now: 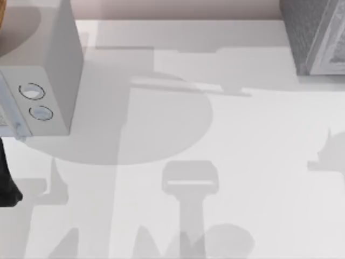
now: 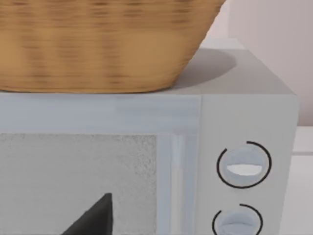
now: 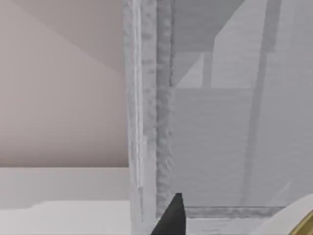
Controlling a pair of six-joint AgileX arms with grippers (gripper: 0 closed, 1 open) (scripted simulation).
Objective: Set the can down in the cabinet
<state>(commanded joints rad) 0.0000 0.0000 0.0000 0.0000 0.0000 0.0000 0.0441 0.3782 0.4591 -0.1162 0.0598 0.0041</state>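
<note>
A dark fingertip of the right gripper (image 3: 171, 218) pokes into the right wrist view, close against the front edge of the grey cabinet (image 3: 220, 122); whether its fingers are parted or closed cannot be told. Just beside that fingertip, at the corner of the same view, curves a pale rim with a gold-coloured sliver (image 3: 307, 226), possibly the can, though too little of it shows to be sure, and whether the gripper has hold of it cannot be told. Past the fingertip the cabinet's textured upright post rises, with a shaded interior and a floor panel behind it; a plain pinkish wall lies on the post's other side.

From above, the cabinet (image 1: 318, 38) stands at the far right corner of the white desk (image 1: 226, 140), cut off by the frame.

The left gripper (image 2: 93, 218) shows a dark finger in the left wrist view, near the speckled door of a white microwave (image 2: 244, 122); its opening cannot be judged either. Two round dials sit one above the other beside the door, and a woven wicker basket (image 2: 98, 44) rests on the microwave's top. In the top view the microwave (image 1: 48, 75) occupies the desk's far left, with a dark part of the left arm (image 1: 6, 183) at the left edge in front of it.

Between microwave and cabinet the desk lies bare, crossed by soft shadows.
</note>
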